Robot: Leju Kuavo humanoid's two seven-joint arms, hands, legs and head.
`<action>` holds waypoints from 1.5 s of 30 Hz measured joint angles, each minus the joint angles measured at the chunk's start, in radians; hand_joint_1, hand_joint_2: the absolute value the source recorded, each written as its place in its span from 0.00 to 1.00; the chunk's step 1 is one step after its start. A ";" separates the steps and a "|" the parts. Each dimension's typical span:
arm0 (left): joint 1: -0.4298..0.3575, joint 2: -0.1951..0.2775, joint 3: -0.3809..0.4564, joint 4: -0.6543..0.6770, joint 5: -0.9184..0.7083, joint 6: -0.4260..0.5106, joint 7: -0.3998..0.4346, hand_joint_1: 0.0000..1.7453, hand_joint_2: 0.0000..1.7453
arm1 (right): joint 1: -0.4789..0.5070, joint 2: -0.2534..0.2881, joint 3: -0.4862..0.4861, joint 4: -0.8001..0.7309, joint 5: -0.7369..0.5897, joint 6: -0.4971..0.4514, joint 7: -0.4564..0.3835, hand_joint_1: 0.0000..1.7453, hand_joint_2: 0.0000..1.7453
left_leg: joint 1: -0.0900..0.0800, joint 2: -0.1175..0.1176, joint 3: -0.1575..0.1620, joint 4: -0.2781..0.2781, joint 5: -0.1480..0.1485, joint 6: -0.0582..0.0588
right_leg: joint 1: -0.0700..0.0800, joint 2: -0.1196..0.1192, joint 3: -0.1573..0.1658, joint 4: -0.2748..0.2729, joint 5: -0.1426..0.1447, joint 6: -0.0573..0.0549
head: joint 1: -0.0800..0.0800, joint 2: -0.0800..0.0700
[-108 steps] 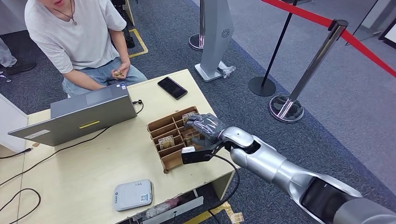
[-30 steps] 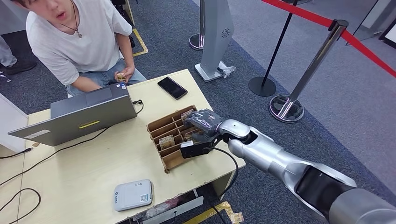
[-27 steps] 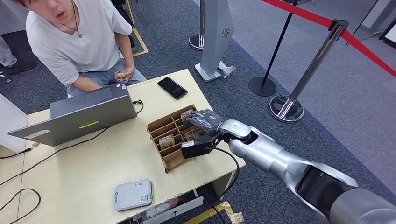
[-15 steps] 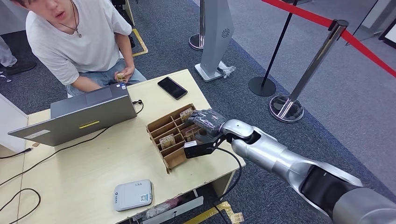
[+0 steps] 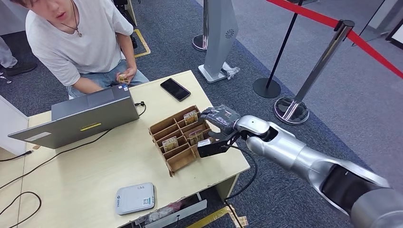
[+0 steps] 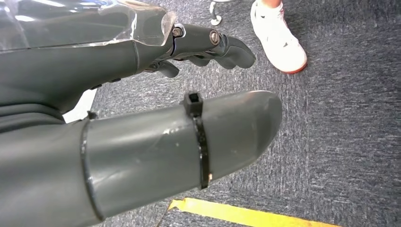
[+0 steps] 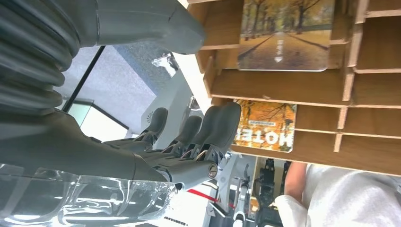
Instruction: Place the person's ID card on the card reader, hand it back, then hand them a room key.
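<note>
While the cardboard organiser (image 5: 179, 138) serves as the landmark, the desk (image 5: 85, 175) beneath it is taken first: a laptop (image 5: 81, 116) stands to the far-left side of the organiser, a white card reader (image 5: 135, 198) lies nearer the robot, and a black phone (image 5: 175, 89) lies beyond it toward the seated person (image 5: 78, 40).

The right hand (image 5: 219, 118) is held just beside the organiser's right edge, at its far corner. Its fingers (image 7: 215, 127) are seen loosely curled and apart, with nothing between them, so no card is held. The left hand (image 6: 142, 94) hangs over the carpet, fingers partly curled, with nothing gripped.

Room key cards stand in the organiser's slots: one (image 7: 283, 35) with an autumn road picture, another (image 7: 267, 125) marked HOTEL. A small card-like item (image 5: 123, 77), possibly the ID card, is held in the person's hands beyond the laptop, though this cannot be confirmed.

The key handover is judged not yet done. A thin card standing between cardboard walls could be missed or pinched poorly by thick fingers, and the light organiser could be pushed or tipped if its wall is caught.
</note>
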 joint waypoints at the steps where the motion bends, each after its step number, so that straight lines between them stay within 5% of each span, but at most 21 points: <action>1: 0.000 0.000 0.001 0.000 0.000 0.000 -0.001 0.00 0.00 | 0.000 -0.006 0.000 -0.004 -0.002 0.002 0.000 0.44 1.00 | 0.000 0.000 0.000 0.000 0.000 0.000 | 0.000 0.000 0.000 0.000 0.000 0.000 | 0.000 0.000; 12: 0.000 0.000 0.009 0.000 -0.005 0.000 0.000 0.00 0.00 | -0.003 -0.048 0.034 -0.023 -0.002 0.024 0.004 0.46 1.00 | 0.000 0.000 0.000 0.000 0.000 0.000 | 0.000 0.000 0.000 0.000 0.000 0.000 | 0.000 0.000; 45: 0.000 0.002 0.013 0.000 -0.013 -0.012 0.019 0.00 0.00 | -0.054 -0.057 0.109 -0.099 -0.054 0.043 0.029 0.43 1.00 | 0.000 0.000 0.000 0.000 0.000 0.000 | 0.000 0.000 0.000 0.000 0.000 0.000 | 0.000 0.000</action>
